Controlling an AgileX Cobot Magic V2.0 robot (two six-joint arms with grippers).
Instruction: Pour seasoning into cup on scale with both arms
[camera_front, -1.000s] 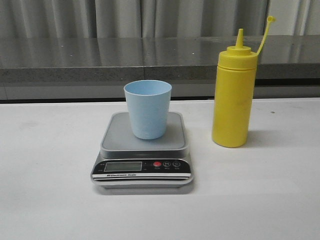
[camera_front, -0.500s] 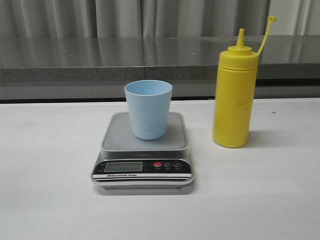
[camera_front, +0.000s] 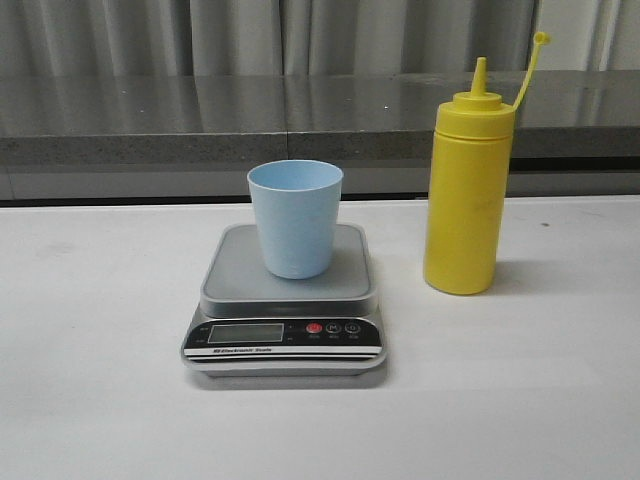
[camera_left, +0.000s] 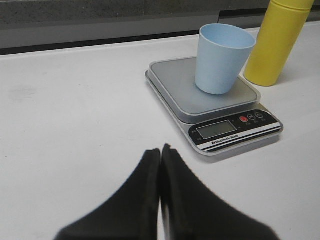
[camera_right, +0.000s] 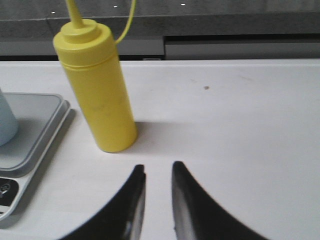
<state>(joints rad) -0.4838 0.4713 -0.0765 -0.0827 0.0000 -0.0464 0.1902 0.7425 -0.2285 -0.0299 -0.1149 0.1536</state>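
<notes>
The right gripper (camera_right: 157, 172) stands low over the table (camera_front: 100, 400) with a narrow gap between its 2 fingers, holding nothing. It faces the yellow bottle (camera_right: 97, 85), which is near it but apart. The gap looks too small for the body of the bottle, so I think the fingers must open wider before they can take it.

The left gripper (camera_left: 160, 152) has its fingers pressed together, and nothing is between them. It points toward the scale (camera_left: 215, 107) from the left side and is well apart from it.

The bottle (camera_front: 467, 190) stands upright on the table, just beside the right edge of the scale (camera_front: 285, 300) and not touching it. Its nozzle is uncovered and the small cap hangs on a thin strap above, so it seems ready for pouring. The blue cup (camera_front: 295, 218) stands upright on the grey platform, a little toward the back, and it looks empty as far as the rim shows. This place lets the scale weigh what falls in. The display (camera_front: 245, 333) is too small to read.

In my judgement the task is at its start: neither gripper touches anything. Probably the right arm takes the bottle because it is closer, and the left arm may steady the cup.
</notes>
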